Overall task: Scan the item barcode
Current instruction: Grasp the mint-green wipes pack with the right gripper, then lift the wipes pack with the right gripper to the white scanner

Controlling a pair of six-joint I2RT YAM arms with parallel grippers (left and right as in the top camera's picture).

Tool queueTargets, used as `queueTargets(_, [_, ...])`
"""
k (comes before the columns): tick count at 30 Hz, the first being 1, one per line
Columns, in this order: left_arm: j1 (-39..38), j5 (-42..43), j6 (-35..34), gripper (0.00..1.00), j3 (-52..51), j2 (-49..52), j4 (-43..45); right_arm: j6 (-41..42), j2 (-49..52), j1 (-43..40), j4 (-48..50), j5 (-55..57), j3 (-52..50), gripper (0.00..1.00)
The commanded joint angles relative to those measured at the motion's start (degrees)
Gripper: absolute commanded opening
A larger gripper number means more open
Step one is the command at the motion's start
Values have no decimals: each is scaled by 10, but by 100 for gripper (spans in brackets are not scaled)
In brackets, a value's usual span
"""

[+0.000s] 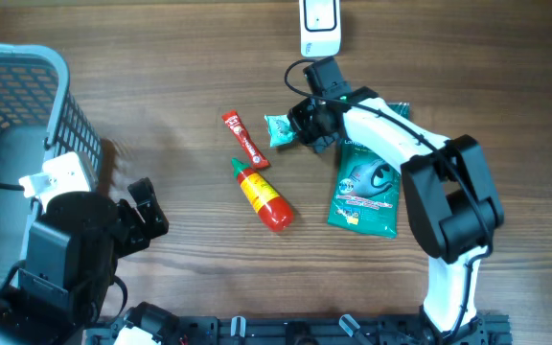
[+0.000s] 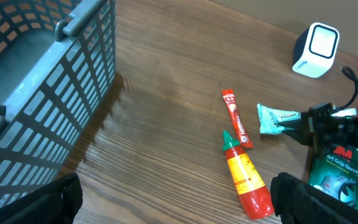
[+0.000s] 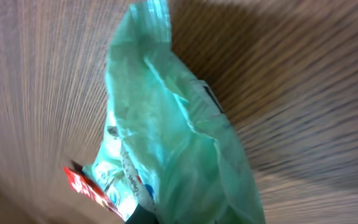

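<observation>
Pinching one end of a small mint-green packet (image 1: 279, 129), the right gripper (image 1: 300, 123) is closed tight on the wrapper at the far middle of the wood-grain tabletop (image 1: 161, 77). Whether the packet rests on the wood or is just clear of it cannot be told. From the right wrist the packet fills the view: thin glossy film, creased and puckered, with a flat sealed edge at its free end. That picture is blurred and no barcode can be made out.

A white scanner (image 1: 319, 27), a rounded box with a dark side and a pale window, stands just beyond the gripper at the far edge, apart from the packet. Just left of the packet lies a slim red sachet stick (image 1: 245, 140). Near the stick's closer end, a red squeeze bottle (image 1: 264, 196) with a yellow label and a pointed green cap lies on its side. A flat green glove pack (image 1: 364, 190) with glossy print lies to the right, partly covered by the right arm's white forearm.

At the left edge stands a grey plastic basket (image 1: 27, 105) with slotted lattice walls. The left gripper (image 1: 149, 218) hangs beside it, jaws spread wide and holding nothing, well apart from the items.
</observation>
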Motion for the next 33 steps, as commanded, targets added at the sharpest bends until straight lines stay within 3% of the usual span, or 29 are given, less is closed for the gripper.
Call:
queueTargets(1, [-4, -5, -7, 100, 0, 1, 0, -217, -96, -36, -1, -106, -6, 4])
queueTargets(3, [-4, -5, -7, 100, 0, 1, 0, -382, -144, -61, -15, -277, -6, 4])
queueTargets(6, [-4, -5, -7, 100, 0, 1, 0, -404, -165, -80, -47, -430, -6, 4])
queueTargets(9, [-4, -5, -7, 100, 0, 1, 0, -555, -165, -81, -8, -510, -6, 4])
queueTargets(11, [-4, -5, -7, 100, 0, 1, 0, -774, -164, -78, 3, -497, -7, 4])
queueTargets(13, [-4, -5, -7, 100, 0, 1, 0, -925, -164, -73, 4, -485, -7, 5])
queueTargets(19, [-4, -5, -7, 100, 0, 1, 0, -1307, -164, -73, 75, -728, -7, 5])
queueTargets(24, [-4, -5, -7, 100, 0, 1, 0, -1362, -164, -60, 257, -763, -7, 5])
queueTargets(25, [-4, -5, -7, 100, 0, 1, 0, -1360, -164, -57, 315, -763, -7, 5])
queueTargets(27, [-4, -5, -7, 100, 0, 1, 0, -1361, -163, -55, 555, -759, -7, 4])
queueTargets(31, [-4, -5, -7, 100, 0, 1, 0, -1372, -163, -64, 791, -762, -7, 5])
queueTargets(33, [-4, -5, -7, 100, 0, 1, 0, -1433, -163, -65, 820, -762, -7, 4])
